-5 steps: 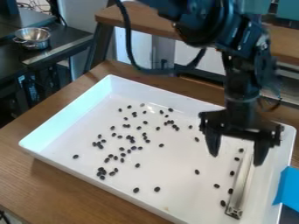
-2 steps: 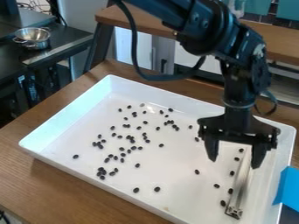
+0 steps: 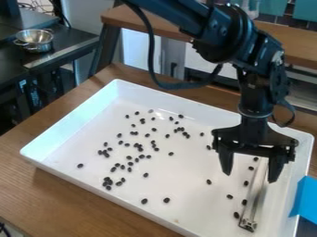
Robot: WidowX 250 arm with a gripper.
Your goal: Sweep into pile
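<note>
Camera view: down comes the gripper (image 3: 250,178), spread open, lower now over the metal bar (image 3: 252,208) in the tray (image 3: 192,190); black beans (image 3: 167,200) lie scattered, so sweeping likely awaits a grip.

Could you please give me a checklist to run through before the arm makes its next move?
1. Gripper open: ok, its fingers are spread apart.
2. Gripper lined up with the metal bar: ok in this view, the bar's upper part shows between the fingers.
3. Gripper low enough to grasp the bar: cannot tell from this angle.
4. Space beside the bar free of dark beans: not ok, several lie close to its left side.
5. Visible beans inside the white tray: ok.
6. Beans in one pile: not ok, they are scattered.
</note>
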